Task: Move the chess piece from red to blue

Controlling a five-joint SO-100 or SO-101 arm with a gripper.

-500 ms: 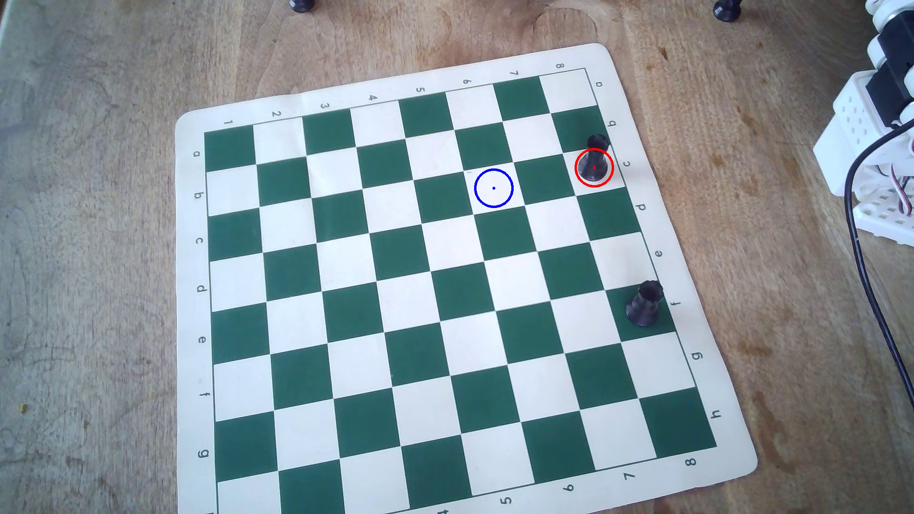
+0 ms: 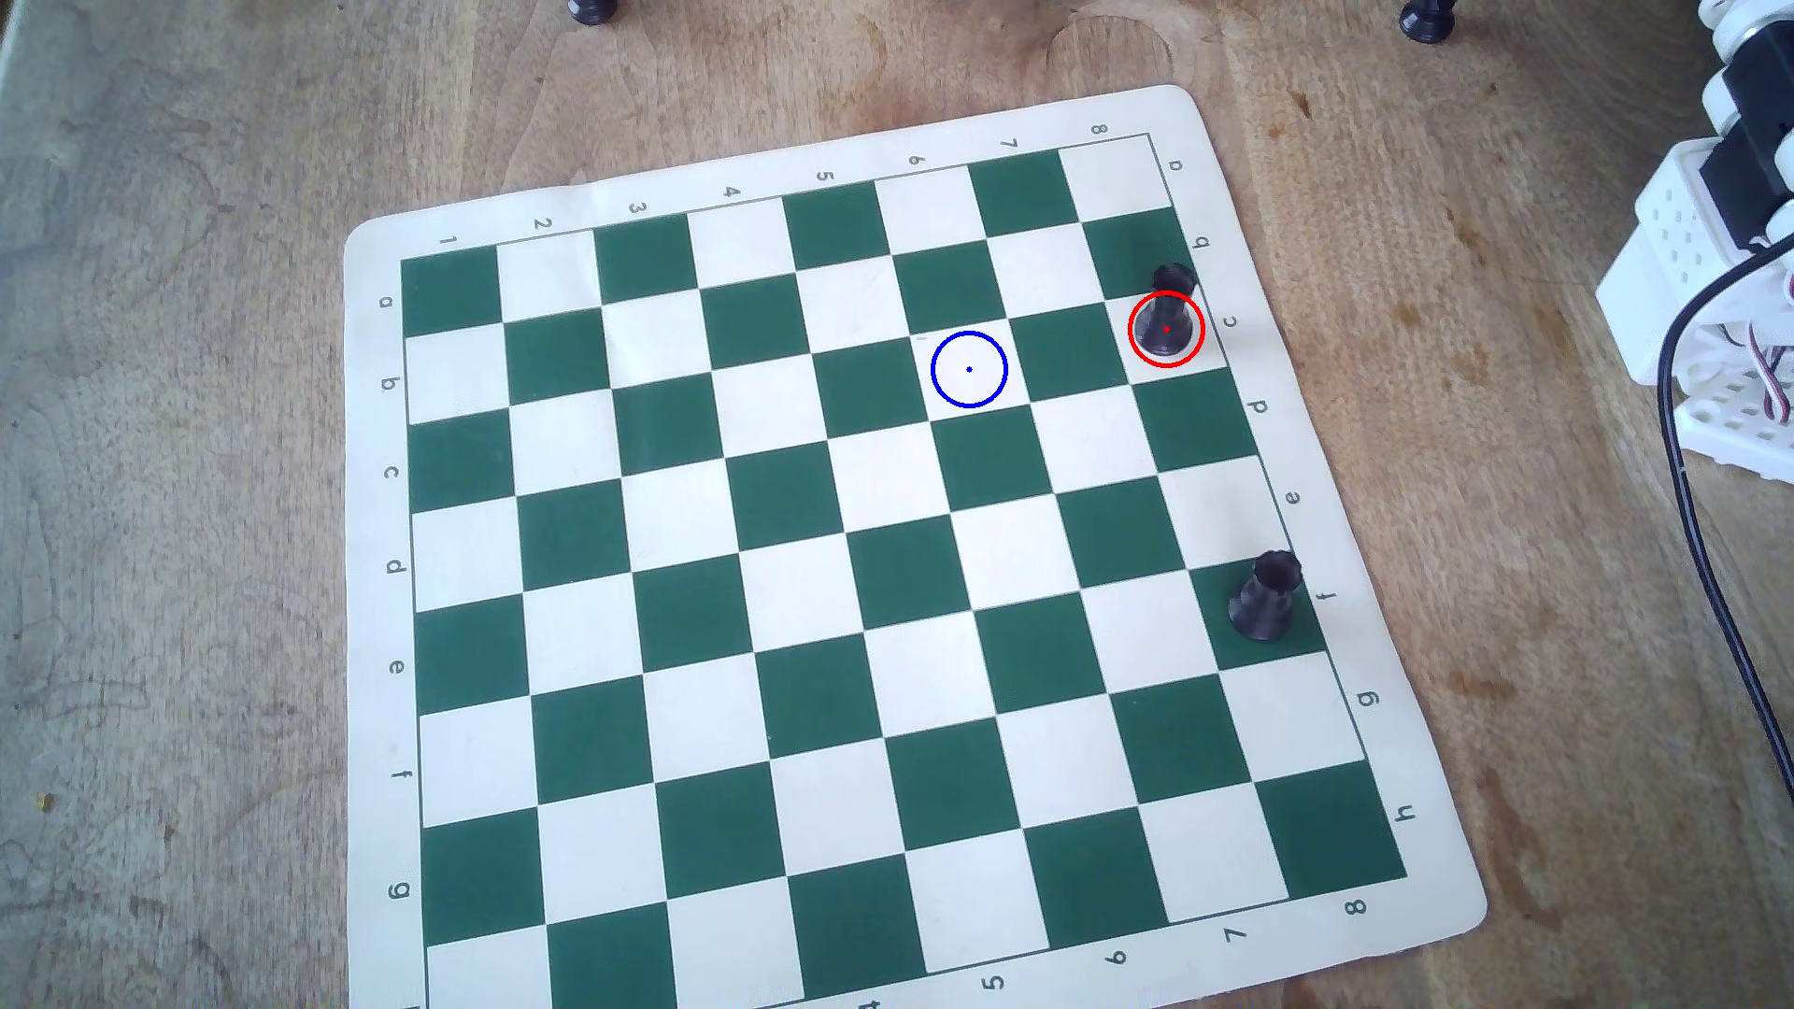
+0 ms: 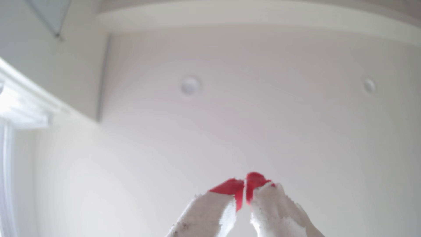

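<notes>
Overhead view operator: Small matte-black rook chess piece [image 2: 1166,315] stands upright inside the thin red circle [image 2: 1131,341]; thin blue circle [image 2: 934,380] is empty.

Wrist view operator: Red-tipped white hand [image 3: 245,182] points at the ceiling, tips together, empty. Rook judged light and rigid; grip the tapered body.

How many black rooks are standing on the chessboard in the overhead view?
2. One rook stands in the red circle near the board's upper right edge; the other rook stands on a green square further down that edge. None looks hidden.
</notes>
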